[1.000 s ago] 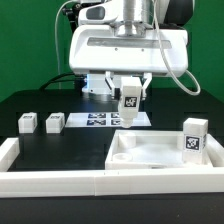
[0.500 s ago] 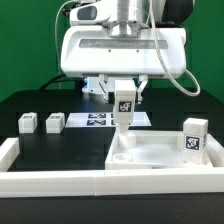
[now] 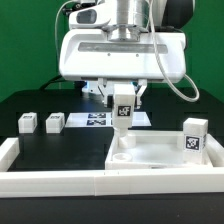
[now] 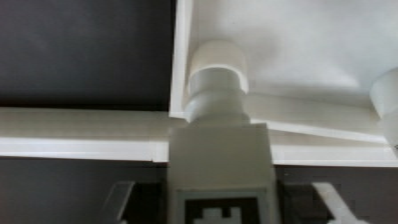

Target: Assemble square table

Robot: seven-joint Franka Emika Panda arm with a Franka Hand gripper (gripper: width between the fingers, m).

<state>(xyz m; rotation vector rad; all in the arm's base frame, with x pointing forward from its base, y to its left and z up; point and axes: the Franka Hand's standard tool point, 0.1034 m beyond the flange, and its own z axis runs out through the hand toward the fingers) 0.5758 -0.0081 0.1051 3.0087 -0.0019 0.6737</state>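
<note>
The square table's white slab [image 3: 165, 152] lies at the front on the exterior view's right, raised rim up. My gripper [image 3: 123, 97] is shut on a white tagged leg [image 3: 122, 110] and holds it upright over the slab's near corner on the exterior view's left. In the wrist view the leg [image 4: 221, 120] points from between the fingers [image 4: 128, 200] down at a round socket [image 4: 224, 52] in the slab [image 4: 302, 40]. I cannot tell whether the leg's end touches the slab. Two loose legs [image 3: 27, 123] [image 3: 54, 123] lie on the exterior view's left. Another leg [image 3: 195, 137] stands at the slab's right.
The marker board [image 3: 95, 120] lies flat behind the slab, under the arm. Long white border bars [image 3: 55, 180] run along the front and the sides of the black table. The robot's white base [image 3: 120, 50] stands behind.
My gripper has moved a little to the exterior view's left and down with the leg, closer to the slab's corner.
</note>
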